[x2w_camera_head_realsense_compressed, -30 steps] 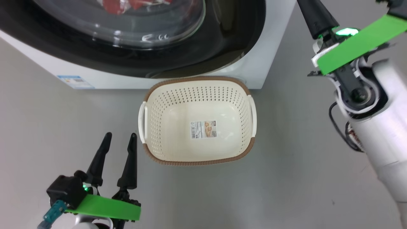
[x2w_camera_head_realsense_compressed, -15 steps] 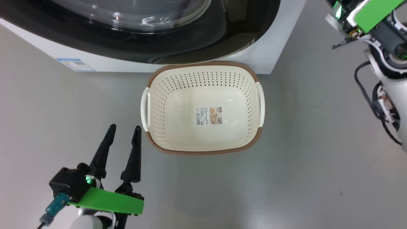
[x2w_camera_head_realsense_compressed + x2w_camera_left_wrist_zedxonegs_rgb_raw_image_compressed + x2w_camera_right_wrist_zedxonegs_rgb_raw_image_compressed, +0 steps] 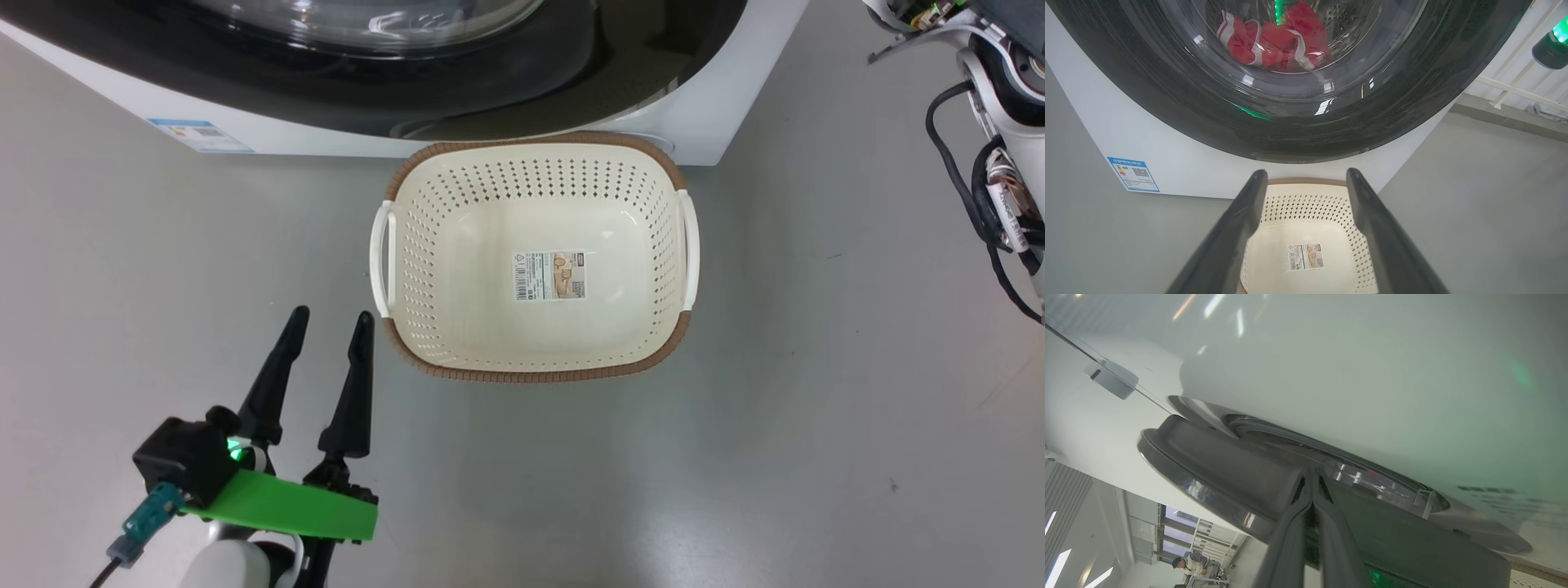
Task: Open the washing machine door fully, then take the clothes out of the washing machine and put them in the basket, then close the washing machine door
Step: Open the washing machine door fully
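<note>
Task progress: no step is showing as finished. The washing machine door (image 3: 1167, 102) is appearing slightly open. The red clothes (image 3: 1274, 41) are lying in the drum behind its glass, at upper centre. The basket (image 3: 535, 377) is sitting empty on the floor at frame centre, just before the washing machine (image 3: 718, 98), with its long axis running left to right and its mouth facing up. I am holding my left claw (image 3: 333, 314) released at lower left. I am keeping my right claw (image 3: 1312, 475) clenched, its tips meeting the door rim's edge.

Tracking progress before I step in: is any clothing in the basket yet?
No, the basket holds just its label sticker; the clothes sit behind the washing machine door.
</note>
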You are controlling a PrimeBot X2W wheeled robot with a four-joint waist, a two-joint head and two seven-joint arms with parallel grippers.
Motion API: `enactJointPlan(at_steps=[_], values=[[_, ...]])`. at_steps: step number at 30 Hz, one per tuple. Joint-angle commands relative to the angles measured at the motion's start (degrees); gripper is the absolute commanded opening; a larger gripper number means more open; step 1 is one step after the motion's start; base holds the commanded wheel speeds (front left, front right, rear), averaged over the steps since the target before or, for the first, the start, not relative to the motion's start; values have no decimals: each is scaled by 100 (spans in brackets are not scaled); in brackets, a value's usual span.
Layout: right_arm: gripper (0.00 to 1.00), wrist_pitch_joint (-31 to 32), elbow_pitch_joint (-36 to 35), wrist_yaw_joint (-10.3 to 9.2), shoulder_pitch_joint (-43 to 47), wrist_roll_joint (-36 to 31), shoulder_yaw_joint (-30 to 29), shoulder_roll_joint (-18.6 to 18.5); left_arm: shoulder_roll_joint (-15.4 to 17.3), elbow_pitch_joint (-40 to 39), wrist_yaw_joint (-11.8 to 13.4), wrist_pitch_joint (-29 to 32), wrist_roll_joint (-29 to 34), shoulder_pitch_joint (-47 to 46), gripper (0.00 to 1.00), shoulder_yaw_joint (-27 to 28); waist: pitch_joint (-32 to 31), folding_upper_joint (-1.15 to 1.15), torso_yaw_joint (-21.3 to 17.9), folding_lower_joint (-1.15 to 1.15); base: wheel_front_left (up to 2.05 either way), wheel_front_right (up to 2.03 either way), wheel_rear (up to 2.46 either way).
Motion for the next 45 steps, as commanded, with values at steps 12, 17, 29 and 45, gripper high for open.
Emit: enactJointPlan(at_steps=[12, 17, 29, 45], values=[[0, 235, 38, 2, -129, -156, 182, 268, 120, -88, -32, -52, -74, -140, 100, 154, 24, 0, 24, 0, 0, 0, 0], [0, 315, 13, 2, 5, -193, 245, 318, 105, -60, -32, -52, -62, -118, 100, 179, -74, 0, 6, 0, 0, 0, 0], [0, 473, -58, 2, 499, -220, 329, 397, 68, -64, -32, -52, -69, 17, 100, 235, -455, 0, -58, 0, 0, 0, 0], [0, 713, -468, 2, 1279, -216, 412, 453, 36, -73, -32, -52, -36, 322, 100, 283, -937, 0, -114, 0, 0, 0, 0]])
